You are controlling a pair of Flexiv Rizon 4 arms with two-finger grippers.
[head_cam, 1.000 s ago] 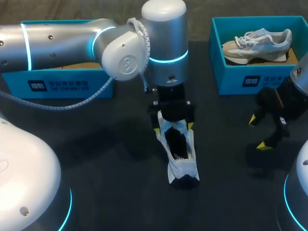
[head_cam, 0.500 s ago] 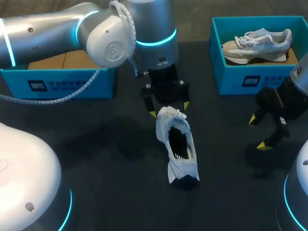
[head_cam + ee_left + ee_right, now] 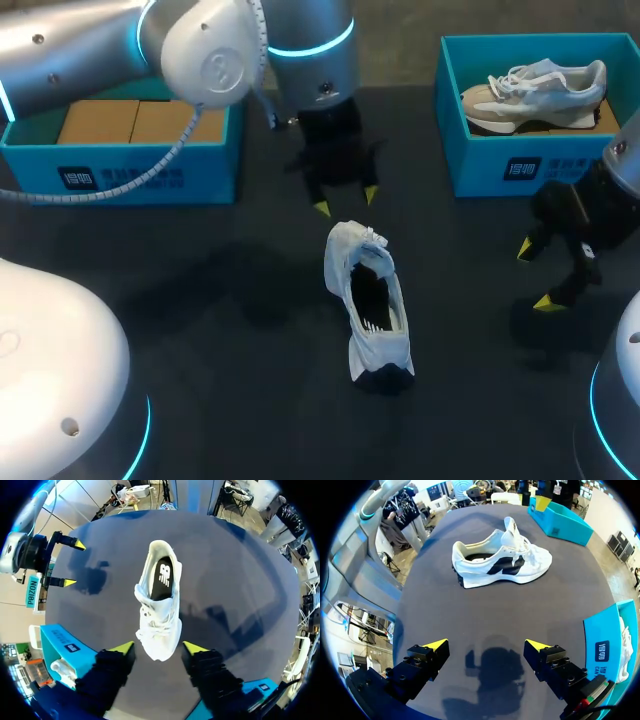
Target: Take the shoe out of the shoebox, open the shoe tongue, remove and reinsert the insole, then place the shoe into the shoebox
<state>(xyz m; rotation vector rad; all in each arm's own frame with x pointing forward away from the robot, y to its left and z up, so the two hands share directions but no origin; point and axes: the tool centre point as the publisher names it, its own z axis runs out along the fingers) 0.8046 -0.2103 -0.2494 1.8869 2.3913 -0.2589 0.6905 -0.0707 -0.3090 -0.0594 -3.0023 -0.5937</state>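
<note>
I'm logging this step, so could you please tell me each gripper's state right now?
Left gripper: open, holding nothing, clear of the white shoe.
Right gripper: open, holding nothing.

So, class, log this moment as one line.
shoe: on table, out of shoebox | left gripper: open, beyond toe, clear | right gripper: open, apart

Head camera looks down on the shoe [image 3: 372,345]; left wrist sits near its toe, right wrist farther, side-on.
</note>
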